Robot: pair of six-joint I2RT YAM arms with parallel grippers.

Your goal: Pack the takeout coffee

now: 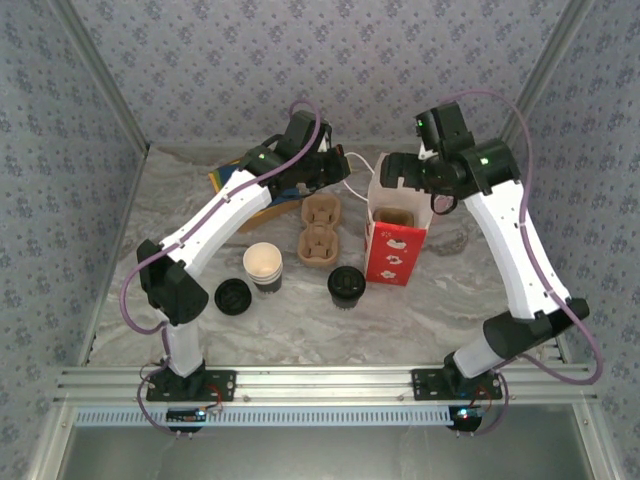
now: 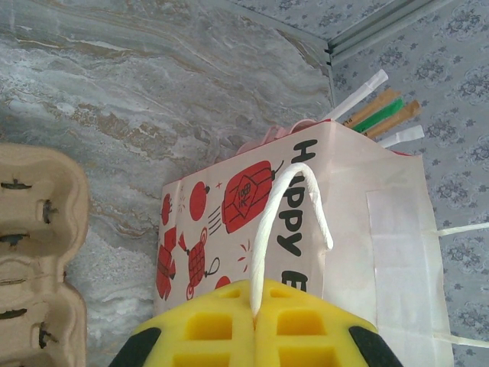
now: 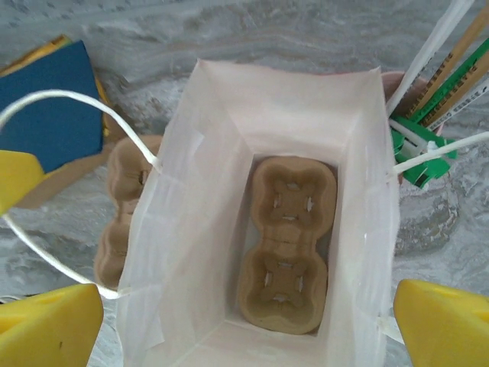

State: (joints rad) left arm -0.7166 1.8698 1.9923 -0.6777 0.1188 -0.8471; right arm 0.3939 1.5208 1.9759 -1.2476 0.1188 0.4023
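Left claw [image 2: 254, 310] is clamped on white cord handle [image 2: 263, 229]; right claw [image 3: 246, 323] is spread wide.
Well apart on desk [image 1: 440, 300]: black-lidded paper cup [image 1: 346, 283]; seen from right wrist: brown pulp tray [image 3: 286, 245] inside white paper bag [image 3: 191, 229].

The left gripper [image 2: 254, 317] is pinched tight on the white handle [image 2: 294, 199] of the paper bag [image 2: 382, 252], and the loop arches over the bag's red lantern print. Left of the bag, a cardboard cup carrier [image 2: 38, 252] sits on the marble table [image 2: 153, 92]. Past the bag's far end, wrapped straws [image 2: 374, 107] poke out.
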